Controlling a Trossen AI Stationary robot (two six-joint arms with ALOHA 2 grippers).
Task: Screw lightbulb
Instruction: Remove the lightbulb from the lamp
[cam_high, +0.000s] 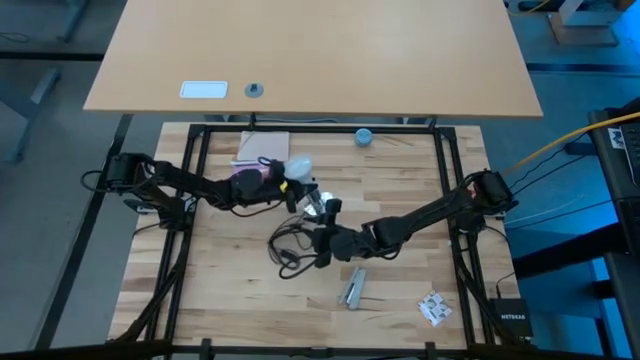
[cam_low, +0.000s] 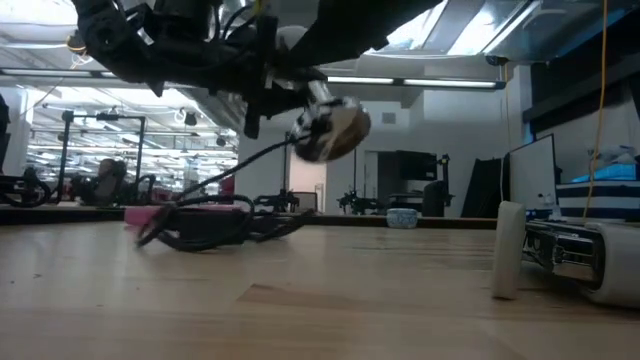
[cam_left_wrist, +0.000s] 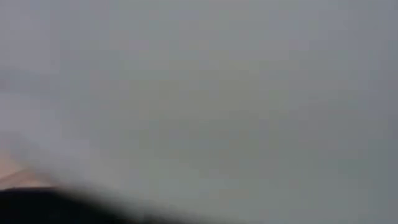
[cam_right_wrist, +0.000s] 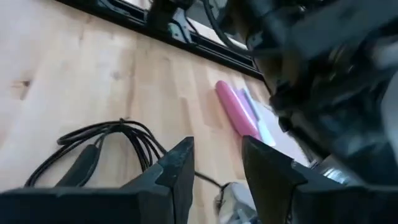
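The white lightbulb (cam_high: 298, 165) is in the air at the tip of my left gripper (cam_high: 288, 182), which is shut on it. It shows as a pale patch in the low view (cam_low: 291, 40), and a grey blur fills the left wrist view. My right gripper (cam_right_wrist: 217, 168) is just near of it, part open by a lamp socket (cam_low: 332, 130), also lifted. The socket's black cable (cam_high: 290, 250) hangs down and lies coiled on the wooden table (cam_high: 230, 290). My left gripper holds the lightbulb, coming level from the table's left. The bulb is lifted clear of the table. The gripper hides the place of contact, and the wrist view shows only blur, so which part it has cannot be told. My right gripper is part open beside the socket's pale grey body (cam_right_wrist: 231, 200), not holding it, coming from the table's right. The socket is lifted clear, and its cable (cam_low: 215, 185) trails slack down to the table.
A pink object (cam_right_wrist: 236, 112) on papers (cam_high: 262, 148) lies at the far left. A small blue round object (cam_high: 364, 136) is at the far edge. A metal tool (cam_high: 354, 288) and a small packet (cam_high: 434, 308) lie near the front right.
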